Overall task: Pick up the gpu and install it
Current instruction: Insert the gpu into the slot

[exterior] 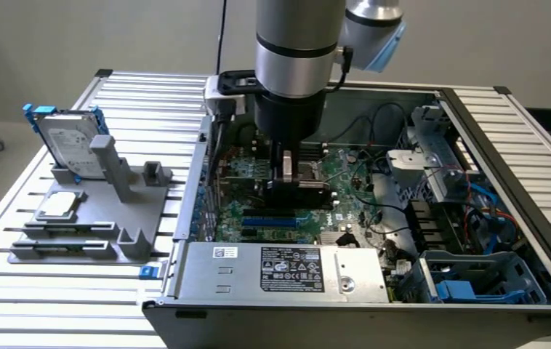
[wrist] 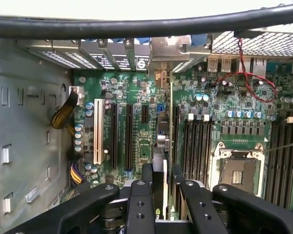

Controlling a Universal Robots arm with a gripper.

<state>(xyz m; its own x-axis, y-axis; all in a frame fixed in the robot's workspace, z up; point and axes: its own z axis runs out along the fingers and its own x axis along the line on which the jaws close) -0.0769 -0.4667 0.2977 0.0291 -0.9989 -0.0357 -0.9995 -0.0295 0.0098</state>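
Observation:
My gripper (exterior: 293, 173) reaches down into the open computer case (exterior: 469, 116), over the green motherboard (exterior: 353, 174). It is shut on the gpu (exterior: 300, 195), whose black shroud shows just under the fingers. In the wrist view the gpu (wrist: 162, 139) stands edge-on between the two black fingers (wrist: 147, 178) of the gripper (wrist: 161, 171). It runs away towards the case's rear wall, where its silver bracket (wrist: 168, 51) sits among the slot covers. The card is lined up with a black expansion slot, between the other long slots (wrist: 129, 136) and the memory slots (wrist: 195, 141). Whether its edge is seated I cannot tell.
A silver power supply (exterior: 286, 269) fills the case's near side, and drive cages and cables (exterior: 450, 211) its right in the exterior view. A grey fixture (exterior: 110, 211) with a blue-railed hard drive (exterior: 67, 149) stands outside the case. The CPU socket (wrist: 237, 173) and red wires (wrist: 254, 83) lie near the card.

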